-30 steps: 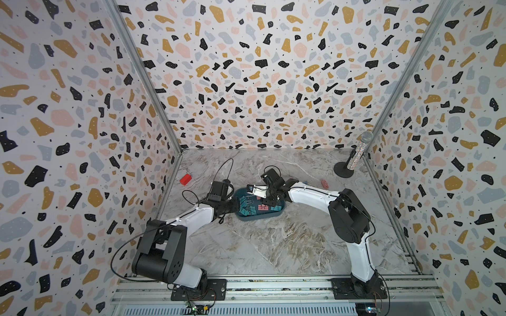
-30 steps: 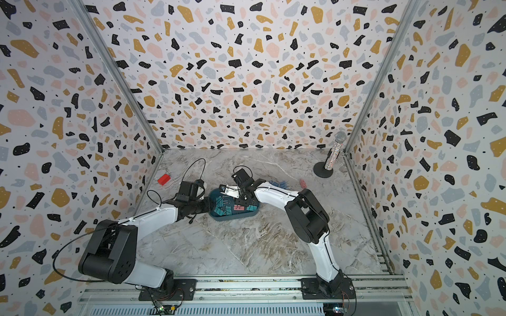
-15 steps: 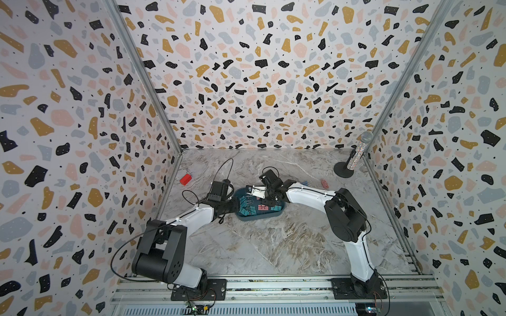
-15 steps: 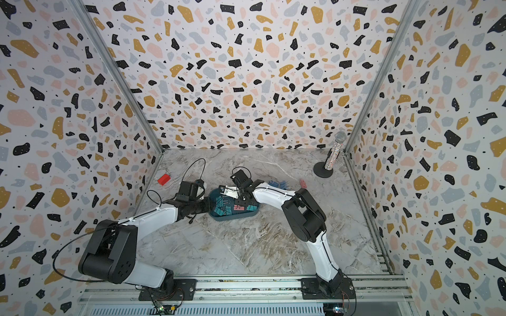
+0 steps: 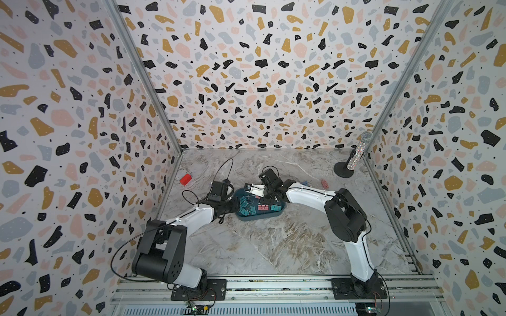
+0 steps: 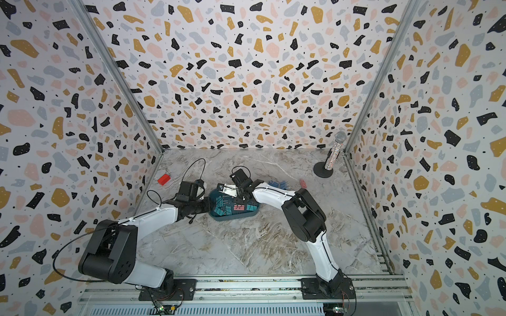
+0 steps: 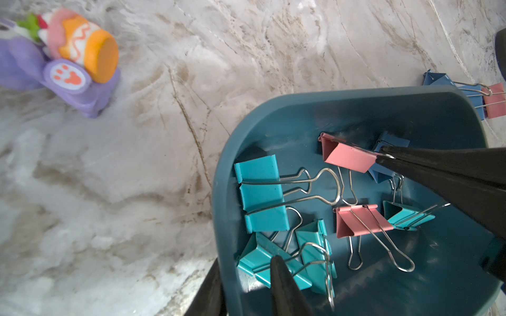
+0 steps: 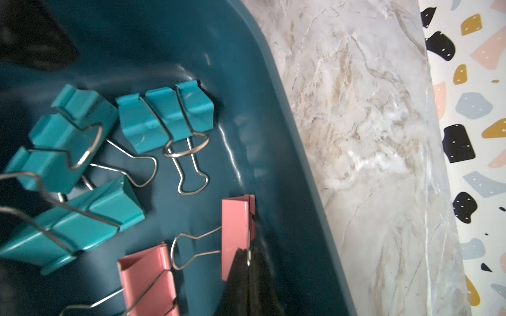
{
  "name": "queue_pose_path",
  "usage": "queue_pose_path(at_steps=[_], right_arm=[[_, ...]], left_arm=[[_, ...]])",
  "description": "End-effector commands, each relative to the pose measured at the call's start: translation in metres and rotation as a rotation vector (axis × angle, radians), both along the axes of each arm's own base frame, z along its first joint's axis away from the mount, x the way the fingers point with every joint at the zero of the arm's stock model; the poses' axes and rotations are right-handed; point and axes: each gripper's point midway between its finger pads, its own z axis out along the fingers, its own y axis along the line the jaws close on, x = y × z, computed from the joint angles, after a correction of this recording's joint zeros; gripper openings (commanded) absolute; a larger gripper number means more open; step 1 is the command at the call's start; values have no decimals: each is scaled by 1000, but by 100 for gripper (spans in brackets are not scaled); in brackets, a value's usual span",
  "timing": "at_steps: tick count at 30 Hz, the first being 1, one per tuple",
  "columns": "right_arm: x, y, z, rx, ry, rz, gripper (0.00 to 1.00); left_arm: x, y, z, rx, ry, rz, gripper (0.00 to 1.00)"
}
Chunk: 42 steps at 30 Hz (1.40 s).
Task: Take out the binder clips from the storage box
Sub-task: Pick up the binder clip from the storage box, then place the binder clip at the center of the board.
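The right gripper (image 8: 246, 264) is pinched shut on a pink binder clip (image 8: 236, 232) close to the inner wall of the storage box (image 8: 276, 142). The left gripper (image 7: 242, 270) clamps the box's end wall, one finger inside and one outside. More binder clips (image 7: 260, 191), teal, pink and blue, lie in the box. A few blue and pink clips (image 7: 471, 93) sit just outside it on the marble worktop (image 5: 273, 240). A purple-and-orange toy (image 7: 74, 63) stands apart.

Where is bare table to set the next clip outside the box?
Widest: bare marble between the storage box and the front rail. Also the back strip between red block and microphone stand. Crowded: past the box's right end, where binder clips lie.
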Motion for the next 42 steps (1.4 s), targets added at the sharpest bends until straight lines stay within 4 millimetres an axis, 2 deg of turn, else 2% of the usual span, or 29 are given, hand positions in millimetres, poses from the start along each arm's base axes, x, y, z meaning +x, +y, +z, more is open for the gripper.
queue_pose_path(at_steps=[1, 8, 17, 23, 31, 35, 39, 42], right_arm=[[-7, 2, 36, 52, -17, 10, 4], [-16, -11, 72, 81, -70, 14, 0], [-25, -44, 114, 100, -153, -41, 0], [-9, -102, 133, 18, -218, -216, 0], [2, -201, 149, -6, -269, -497, 0], [-1, -245, 141, -63, -285, -614, 0], [-8, -290, 117, -157, -273, -739, 0], [-12, -311, 101, -207, -262, -808, 0]], left_arm=[[2, -3, 8, -26, -33, -9, 30], [1, -2, 8, -25, -36, -6, 30], [0, -1, 9, -16, -37, -3, 30], [-1, 0, 10, -11, -39, -4, 30], [-1, 0, 11, -13, -40, -2, 30], [-1, 0, 11, -15, -39, -2, 30], [-3, -1, 11, -20, -39, -4, 30], [-4, -1, 10, -23, -39, -5, 30]])
